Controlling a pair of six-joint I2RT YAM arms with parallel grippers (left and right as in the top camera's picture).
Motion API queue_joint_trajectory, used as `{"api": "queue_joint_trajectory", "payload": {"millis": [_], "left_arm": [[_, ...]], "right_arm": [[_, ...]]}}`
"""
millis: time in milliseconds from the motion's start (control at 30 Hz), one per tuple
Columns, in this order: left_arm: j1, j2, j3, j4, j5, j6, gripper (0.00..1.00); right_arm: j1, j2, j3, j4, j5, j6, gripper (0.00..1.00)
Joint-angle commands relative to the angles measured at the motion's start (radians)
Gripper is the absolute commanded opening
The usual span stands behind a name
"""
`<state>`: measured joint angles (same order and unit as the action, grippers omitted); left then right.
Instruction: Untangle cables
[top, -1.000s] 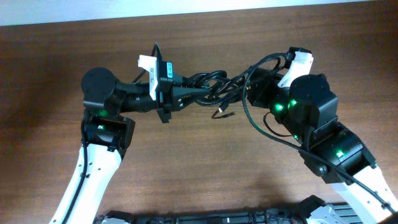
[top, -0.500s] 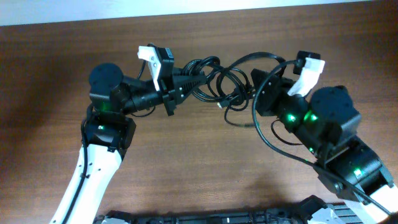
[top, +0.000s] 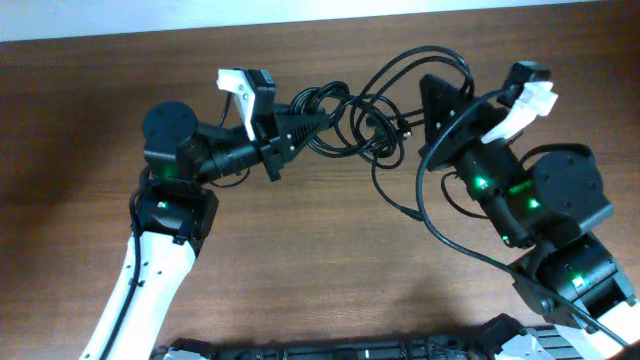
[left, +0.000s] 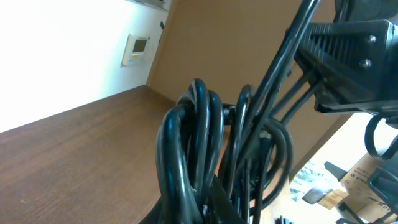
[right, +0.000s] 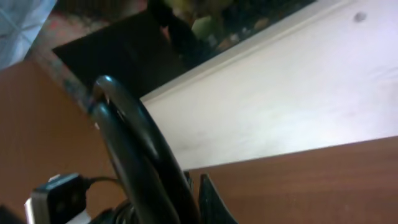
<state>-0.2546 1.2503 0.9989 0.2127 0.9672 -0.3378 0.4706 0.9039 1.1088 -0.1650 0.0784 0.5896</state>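
The cables (top: 350, 125) are a tangled bundle of thin black loops held above the wooden table, stretched between my two grippers. My left gripper (top: 303, 123) is shut on the bundle's left end. In the left wrist view the loops (left: 196, 143) rise straight out of its jaws (left: 214, 202). My right gripper (top: 433, 97) is shut on the right side of the cables, with loops arching over it. In the right wrist view a thick-looking black loop (right: 134, 140) passes through its jaws (right: 196, 199). One strand hangs in the air above the table (top: 398, 205).
The brown wooden table (top: 300, 260) ends at a white strip along the back (top: 150, 20). A thicker black wire fixed to the right arm (top: 440, 235) curves in front of it. A black base (top: 330, 350) runs along the near edge.
My right gripper has moved right and towards the back with its hold on the cables. The bundle has spread into wider loops. My left gripper has come down slightly towards the back.
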Motion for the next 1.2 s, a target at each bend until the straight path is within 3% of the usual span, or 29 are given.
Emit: {"api": "queue_joint_trajectory", "payload": {"millis": [0, 100, 233, 333, 533, 767, 900, 1000, 1067, 1167], "left_arm": [[0.006, -0.007, 0.003, -0.006, 0.053, 0.137, 0.0], [0.006, -0.007, 0.003, -0.019, 0.244, 0.362, 0.0], [0.006, -0.006, 0.003, -0.141, 0.223, 0.515, 0.0], [0.006, -0.006, 0.003, -0.22, 0.086, 0.52, 0.0], [0.007, -0.006, 0.003, -0.343, 0.011, 0.635, 0.0], [0.007, -0.006, 0.003, -0.44, 0.017, 0.775, 0.0], [0.007, -0.006, 0.003, -0.439, 0.169, 0.866, 0.0], [0.007, -0.006, 0.003, -0.438, 0.171, 0.879, 0.0], [0.006, -0.006, 0.003, -0.425, 0.171, 0.879, 0.0], [0.006, -0.006, 0.003, -0.404, 0.182, 0.878, 0.0]], "right_arm": [[-0.006, -0.005, 0.018, 0.029, 0.096, -0.014, 0.04], [-0.006, 0.002, 0.018, 0.028, 0.171, -0.018, 0.04], [-0.006, -0.001, 0.018, 0.029, 0.317, -0.066, 0.04], [-0.006, -0.001, 0.018, 0.051, 0.418, -0.066, 0.04], [-0.006, -0.001, 0.018, 0.061, 0.608, -0.066, 0.04], [-0.006, -0.001, 0.018, 0.061, 0.822, -0.066, 0.04], [-0.006, -0.001, 0.018, 0.07, 0.903, -0.066, 0.04], [-0.006, -0.001, 0.018, 0.067, 0.9, -0.066, 0.05], [-0.006, 0.008, 0.017, 0.039, 0.894, -0.066, 0.14], [-0.006, 0.025, 0.017, -0.029, 0.858, -0.066, 0.47]]}}
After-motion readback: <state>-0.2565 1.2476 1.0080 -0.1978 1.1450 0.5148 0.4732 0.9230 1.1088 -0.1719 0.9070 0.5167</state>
